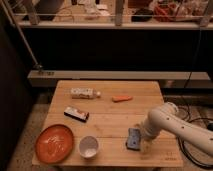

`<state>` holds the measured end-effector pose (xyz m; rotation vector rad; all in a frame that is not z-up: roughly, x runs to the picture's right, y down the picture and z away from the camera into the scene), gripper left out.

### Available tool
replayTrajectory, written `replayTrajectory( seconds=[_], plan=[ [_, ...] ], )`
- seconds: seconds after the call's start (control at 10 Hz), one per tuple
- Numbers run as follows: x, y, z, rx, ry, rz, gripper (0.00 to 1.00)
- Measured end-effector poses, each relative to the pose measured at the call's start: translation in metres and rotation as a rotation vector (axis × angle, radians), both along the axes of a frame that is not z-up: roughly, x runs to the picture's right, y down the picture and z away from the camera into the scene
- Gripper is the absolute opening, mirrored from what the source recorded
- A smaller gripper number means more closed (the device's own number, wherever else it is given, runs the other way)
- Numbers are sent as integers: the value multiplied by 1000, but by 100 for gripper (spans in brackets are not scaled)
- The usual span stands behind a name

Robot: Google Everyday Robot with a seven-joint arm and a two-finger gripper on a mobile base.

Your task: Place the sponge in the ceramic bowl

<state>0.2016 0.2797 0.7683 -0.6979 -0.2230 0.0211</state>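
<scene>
Noting positions: the sponge (133, 138) lies flat on the table (115, 120), front right, well apart from the ceramic bowl (55, 143) at front left. My gripper (144, 144) sits low at the sponge's right edge, touching or just beside it. I cannot tell whether it is open or closed on the pad. A white cup (88, 146) stands between sponge and bowl.

Risks: a thin flat pad could slip from a shallow pinch or be nudged toward the table's front edge. A low carry leftward could clip the cup, and an early release would drop the sponge short of the bowl.
</scene>
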Motion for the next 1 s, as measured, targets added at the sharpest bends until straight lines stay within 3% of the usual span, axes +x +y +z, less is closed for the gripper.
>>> replayTrajectory(
  seconds=[1.0],
  plan=[
    [5,12,10,1,-6,-4,80]
  ],
)
